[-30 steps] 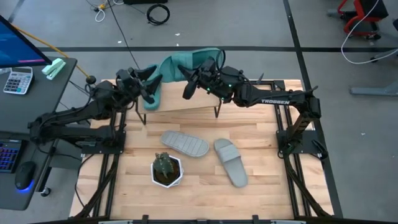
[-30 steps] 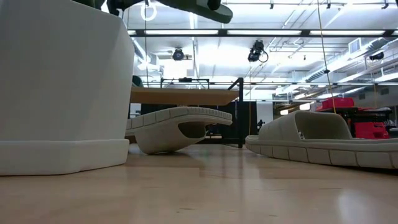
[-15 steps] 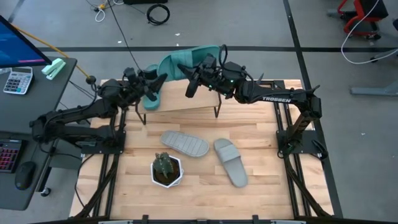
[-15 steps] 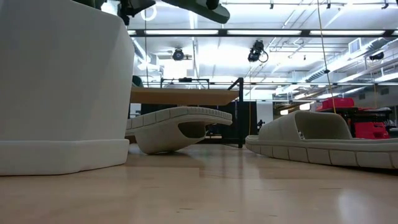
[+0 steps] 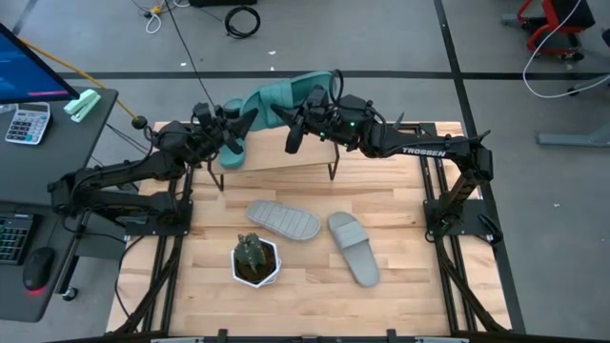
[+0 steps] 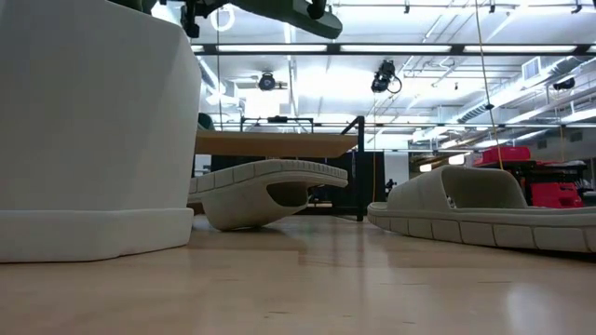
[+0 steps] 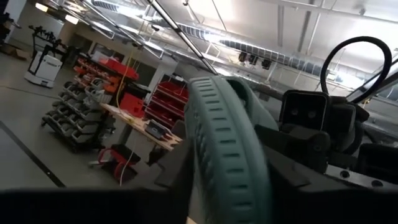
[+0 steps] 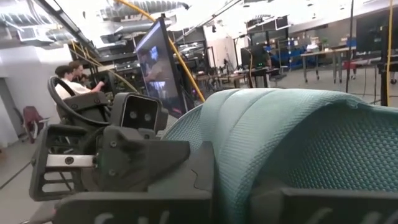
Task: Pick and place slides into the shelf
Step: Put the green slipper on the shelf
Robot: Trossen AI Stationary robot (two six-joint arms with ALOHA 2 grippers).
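Note:
One teal slide (image 5: 278, 95) hangs in the air over the shelf (image 5: 295, 158) at the table's far edge, held between both arms. My right gripper (image 5: 294, 120) is shut on it from the right. My left gripper (image 5: 239, 127) has closed on its left end. In the low view its dark underside (image 6: 291, 13) shows at the top. A second teal slide (image 5: 233, 152) lies on the shelf's left end, mostly hidden under my left gripper. Two grey slides (image 5: 284, 220) (image 5: 354, 248) lie on the table, the right one sole down, the left one upside down. My left gripper has the teal slide's left end between its two fingers, which press the two faces beside the ribbed sole edge (image 7: 227, 155). The fingers come roughly level from the table's left. The slide is lifted clear of the shelf. My right gripper is shut on the teal slide by its wide textured strap (image 8: 249, 143), reaching in from the table's right. The strap itself hides the exact place of contact. The slide stays clear above the shelf.
A potted plant in a white pot (image 5: 255, 259) stands near the table's front left and fills the left of the low view (image 6: 93, 130). The shelf's black legs (image 6: 359, 167) stand behind the grey slides. Black frame rails run along both table sides.
My left gripper has stayed nearly in place at the raised teal slide, and its fingers have drawn closer together on the slide's left end. My right gripper has kept its hold, and the slide has stayed aloft.

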